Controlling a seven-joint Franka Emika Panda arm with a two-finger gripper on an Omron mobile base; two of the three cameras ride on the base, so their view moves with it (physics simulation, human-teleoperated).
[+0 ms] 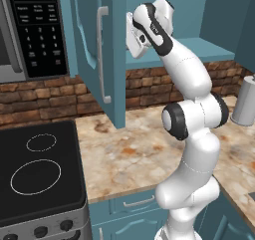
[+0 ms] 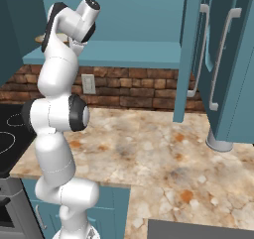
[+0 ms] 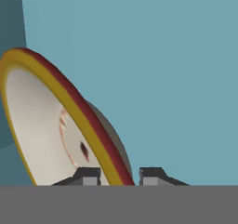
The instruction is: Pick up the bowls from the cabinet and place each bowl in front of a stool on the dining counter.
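Gripping the cream bowl (image 3: 42, 125) by its rim inside the cabinet (image 1: 114, 60), on the shelf (image 2: 129, 52), gripper (image 3: 118, 176) pinching narrowly around that rim, probably needing next a lift and withdrawal past the open door (image 1: 92, 45).

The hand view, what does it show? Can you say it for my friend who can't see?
Two dark fingertips pinch the yellow-and-red rim of a cream bowl, one inside the rim and one outside. The bowl looks tilted in this view, with a plain teal cabinet surface behind it.
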